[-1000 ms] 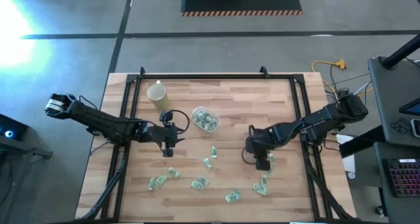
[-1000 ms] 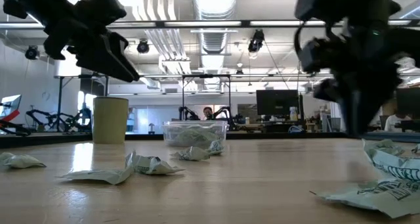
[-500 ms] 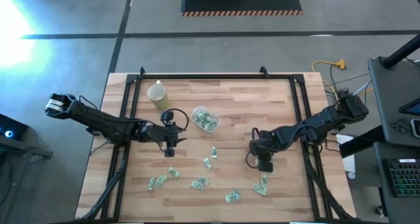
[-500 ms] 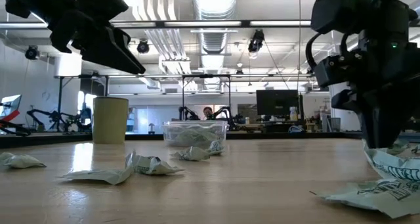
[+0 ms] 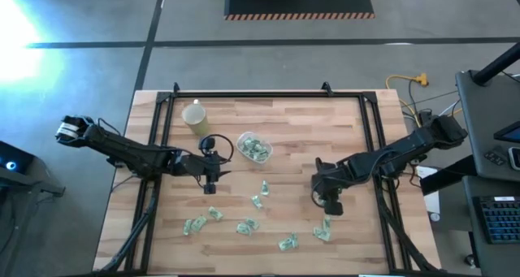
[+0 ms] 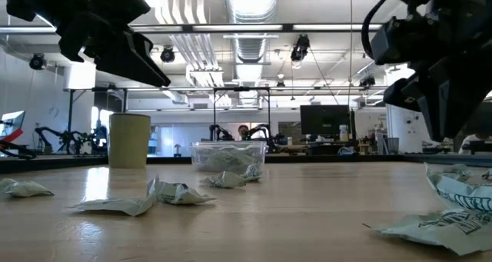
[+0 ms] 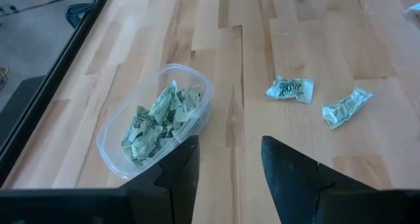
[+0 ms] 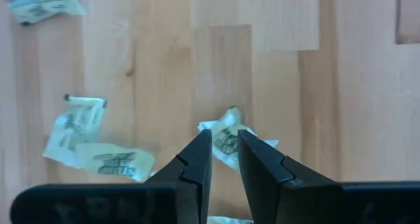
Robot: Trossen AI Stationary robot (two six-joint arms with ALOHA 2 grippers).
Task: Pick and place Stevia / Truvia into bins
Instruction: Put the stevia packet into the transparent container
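Note:
Several green-and-white Stevia sachets [image 5: 246,227] lie loose on the wooden table's near half. More of them fill the clear tub [image 5: 254,147], the bin, which also shows in the left wrist view [image 7: 157,122]. My right gripper [image 5: 331,205] hangs at the table's right side, pointing steeply down. Its fingers [image 8: 224,133] are slightly open above one sachet [image 8: 226,137]. Left of the tub, my left gripper [image 5: 210,179] hovers above the table and is open, with nothing between its fingers [image 7: 226,155]. My right gripper holds nothing; a crumpled sachet lies on the table below its two fingers. The fingers come from above, slanting down. The sachet's ends show past both fingertips in the right wrist view. In the low view the fingertips [image 6: 453,135] stand above the tabletop.
A pale yellow cup [image 5: 194,114] stands at the far left, behind the tub. Two sachets [image 5: 323,231] lie just nearer than my right gripper. A black frame [image 5: 370,123] runs along the table's left, far and right edges.
My right gripper has come down onto a sachet at the table's right side. It has then risen a little toward the right edge. The sachet that lay beside it still lies on the table, under its fingers. My left arm has kept still.

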